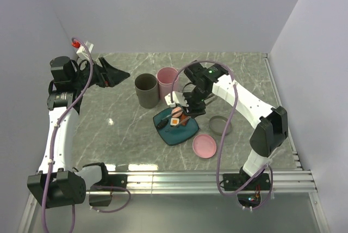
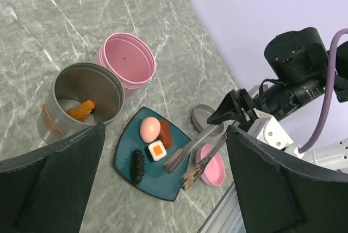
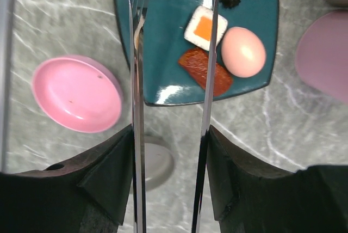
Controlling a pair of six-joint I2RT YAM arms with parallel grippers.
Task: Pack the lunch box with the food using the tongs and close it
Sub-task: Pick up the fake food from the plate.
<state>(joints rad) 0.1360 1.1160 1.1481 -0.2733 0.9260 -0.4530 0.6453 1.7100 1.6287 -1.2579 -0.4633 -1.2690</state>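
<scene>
Food bites: five, count them; pink egg (image 2: 150,128), red-brown sausage (image 2: 165,134), white-and-orange block (image 2: 157,150), dark spiky piece (image 2: 137,165), and there's the orange nugget (image 2: 81,110)
Tins: two standing open, grey tin (image 2: 87,83) and pink tin (image 2: 126,57)
Lids: two, pink lid (image 2: 212,165), grey lid (image 2: 202,118)
Plates: just one teal plate (image 2: 163,181)
Tongs: one silver pair of tongs (image 2: 193,154)

Shiny metal tongs (image 3: 135,113), glossy teal plate (image 3: 163,26), smooth pink egg (image 3: 243,51), marble-look tabletop (image 3: 54,15) w/ slight sheen.

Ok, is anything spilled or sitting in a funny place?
Nothing stands out. The orange nugget lies inside the gray tin, and the other four bites sit on the teal plate. Nothing is spilled.
</scene>
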